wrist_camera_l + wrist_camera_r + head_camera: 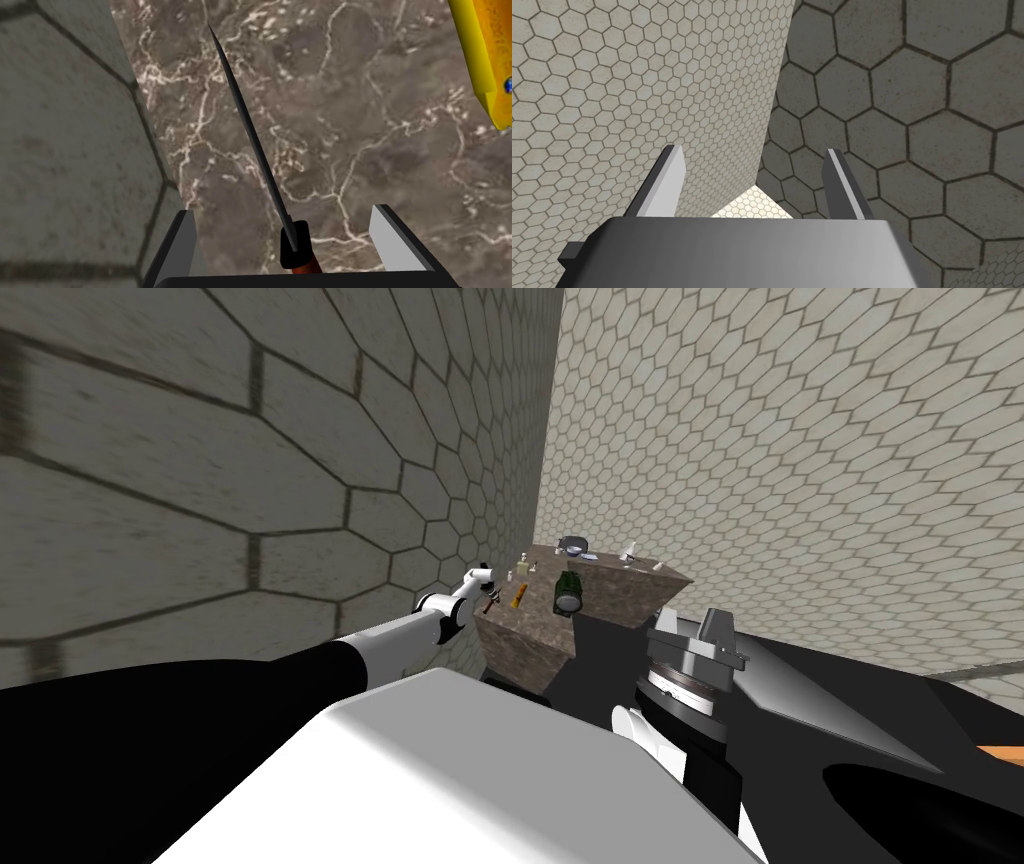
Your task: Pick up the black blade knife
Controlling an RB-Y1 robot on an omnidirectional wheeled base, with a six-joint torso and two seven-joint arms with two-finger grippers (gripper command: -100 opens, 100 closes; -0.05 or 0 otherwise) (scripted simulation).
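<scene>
The knife (252, 135) lies on a brown marbled counter (350, 125), close to the edge by the hexagon-tiled wall. It has a thin black blade, a black collar and a reddish-brown handle. My left gripper (283, 210) is open, one finger on each side of the collar and handle, with gaps to both. The blade points away from the gripper. In the head view the left gripper (486, 586) hovers over the counter's near left corner, with the knife (489, 604) just under it. The right gripper (753, 151) is open and holds nothing; it is raised beside my chest (714, 630).
A yellow-orange object (487, 55) lies on the counter beyond the far finger, and appears in the head view too (518, 593). A dark green bottle (568, 590) lies further right. Small items (575, 546) stand at the counter's back. The tiled wall (65, 150) runs close beside the left gripper.
</scene>
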